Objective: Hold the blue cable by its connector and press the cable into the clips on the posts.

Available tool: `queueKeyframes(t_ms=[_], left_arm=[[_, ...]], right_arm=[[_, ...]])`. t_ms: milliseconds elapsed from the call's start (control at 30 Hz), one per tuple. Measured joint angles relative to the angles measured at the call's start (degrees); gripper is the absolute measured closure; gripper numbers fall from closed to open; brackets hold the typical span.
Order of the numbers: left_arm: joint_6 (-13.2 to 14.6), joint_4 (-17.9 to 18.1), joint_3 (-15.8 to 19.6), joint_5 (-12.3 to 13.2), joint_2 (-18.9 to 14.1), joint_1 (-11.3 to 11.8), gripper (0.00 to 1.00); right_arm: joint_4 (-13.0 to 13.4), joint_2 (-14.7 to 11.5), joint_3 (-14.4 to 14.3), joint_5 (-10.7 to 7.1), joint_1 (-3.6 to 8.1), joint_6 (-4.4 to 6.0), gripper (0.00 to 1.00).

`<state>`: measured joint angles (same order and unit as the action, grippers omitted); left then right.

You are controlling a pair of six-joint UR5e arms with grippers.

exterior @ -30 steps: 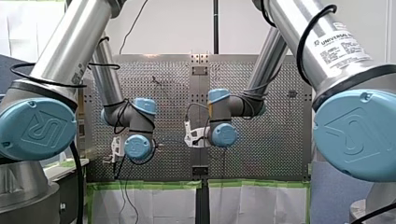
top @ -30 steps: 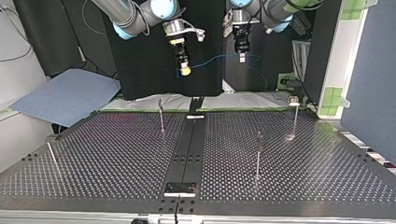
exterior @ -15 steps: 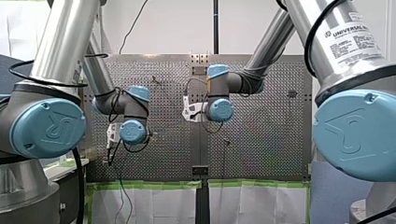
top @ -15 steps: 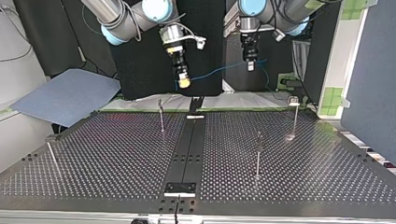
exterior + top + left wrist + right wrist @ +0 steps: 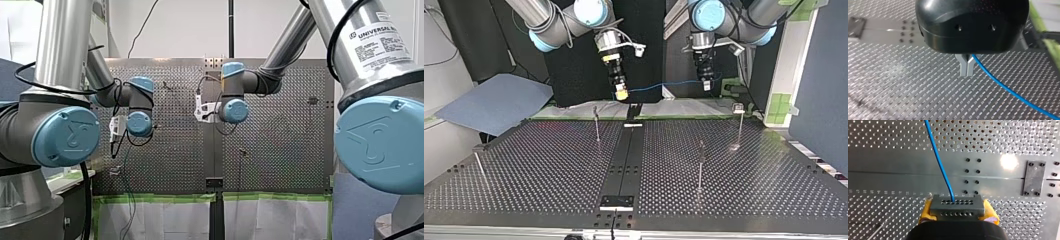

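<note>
my right gripper (image 5: pixel 958 213) is clamped on the connector (image 5: pixel 957 204), a grey block with rows of small holes, wedged between the yellow pads (image 5: pixel 926 211). the cable (image 5: pixel 938 160) leaves the connector's top face and runs straight ahead, above the plain middle strip of the table (image 5: pixel 549 175).

my left gripper (image 5: pixel 966 67) has its two metal fingers (image 5: pixel 963 65) pressed together. the cable comes out at their roots, by the notch where they meet, so it is pinched there. from there it trails off to one side above the perforated plate.

in the top view both grippers hang in the air high above the table, pointing down. my right one is just left of the middle and my left one is to the right of it. the cable stretches between them in a nearly level line, a little lower at my right gripper, and higher than the tops of the posts (image 5: pixel 596 122).

four thin posts stand on the table:
- one near the far edge, left of the middle strip
- one leaning at the near left
- one right of the strip
- one at the far right with a pale cap

the cable is well apart from all of them.
</note>
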<state>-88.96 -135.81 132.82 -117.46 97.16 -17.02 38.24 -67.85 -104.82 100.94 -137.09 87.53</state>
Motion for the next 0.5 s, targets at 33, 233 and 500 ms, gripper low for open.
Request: queueKeyframes(t_ms=[33,233,500], left_arm=[[-0.39,-0.66,-0.57,0.00,-0.65,0.49,1.00],[-1.77,-3.76,-3.60,-0.04,-3.77,1.28,1.00],[-2.36,-8.16,-6.95,-0.09,-8.12,1.28,1.00]], right_arm=[[-0.30,0.01,0.47,-0.09,0.00,0.01,1.00],[-2.10,0.11,2.90,-0.79,0.01,0.02,1.00],[-4.23,0.18,5.90,-2.18,-0.06,0.06,1.00]])
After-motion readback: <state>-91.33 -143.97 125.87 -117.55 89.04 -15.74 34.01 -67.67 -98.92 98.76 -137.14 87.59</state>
